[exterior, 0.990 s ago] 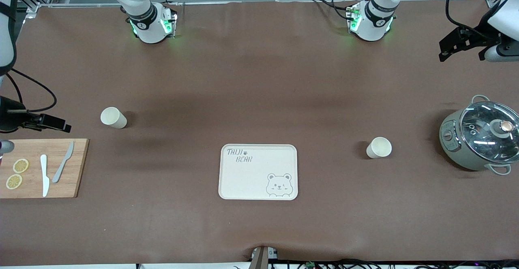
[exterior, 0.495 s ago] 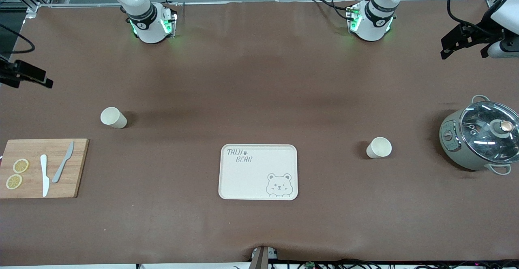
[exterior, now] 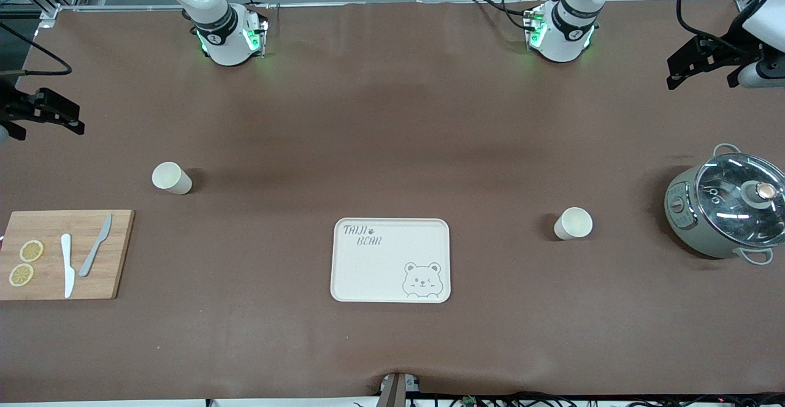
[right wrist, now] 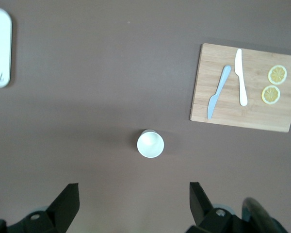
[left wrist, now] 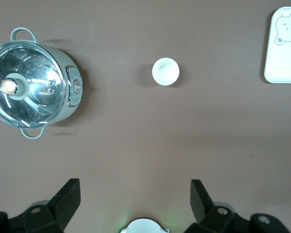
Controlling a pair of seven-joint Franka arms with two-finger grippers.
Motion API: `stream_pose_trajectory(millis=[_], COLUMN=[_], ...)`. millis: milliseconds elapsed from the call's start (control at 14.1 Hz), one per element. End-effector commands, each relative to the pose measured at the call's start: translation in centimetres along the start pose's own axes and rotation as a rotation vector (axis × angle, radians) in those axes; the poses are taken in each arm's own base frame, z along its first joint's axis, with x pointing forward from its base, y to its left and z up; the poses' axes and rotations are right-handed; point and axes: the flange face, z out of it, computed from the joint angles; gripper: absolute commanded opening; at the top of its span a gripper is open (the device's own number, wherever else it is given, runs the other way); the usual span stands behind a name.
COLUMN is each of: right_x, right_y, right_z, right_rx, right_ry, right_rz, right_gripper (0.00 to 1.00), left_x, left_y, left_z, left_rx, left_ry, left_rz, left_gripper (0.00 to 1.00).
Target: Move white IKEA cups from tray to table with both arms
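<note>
Jaws wide and empty on both: left gripper (left wrist: 136,204) high above one cup (left wrist: 165,71), right gripper (right wrist: 134,204) seemingly above the other cup (right wrist: 151,143).

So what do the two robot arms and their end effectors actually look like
Both arms are glossy white with black joint bands. Their round bases glow green, and black cables trail from the left arm and right arm. The left end effector and right end effector are black, with two blocky fingers each.
</note>
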Motion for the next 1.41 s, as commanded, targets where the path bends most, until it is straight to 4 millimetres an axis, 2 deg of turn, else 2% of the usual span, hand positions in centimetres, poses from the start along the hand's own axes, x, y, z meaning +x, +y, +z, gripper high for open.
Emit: stream_pose_trajectory(millis=[0, 71, 778, 990, 1343], right_x=[-1.5, -1.7, -2.2, -2.1, -2.0], right_y=[1.0, 1.6, 3.3, 3.0, 2.8], right_z=[-0.8, -0.8, -0.7, -0.8, -1.3], right_rx=[0.016, 0.018, 0.022, 0.022, 0.023], right_ry=[0.019, 0.015, 0.007, 0.009, 0.017], right_rz=[-0.009, 0.004, 0.046, 0.126, 0.131], right_gripper=[1.0, 1.0, 1.0, 1.0, 1.0], left_x=[-0.7, -0.7, -0.6, -0.7, -0.6], left_y=[0.1, 0.2, -0.5, -0.7, -1.3], left_z=[-0.6, -0.6, -1.0, -1.0, -1.1], left_rx=[0.012, 0.012, 0.009, 0.01, 0.01], left_ry=[0.001, 0.001, 0.011, 0.011, 0.01], left_rz=[-0.002, 0.0, -0.016, -0.016, -0.022], left_gripper=[1.0, 1.0, 1.0, 1.0, 1.0])
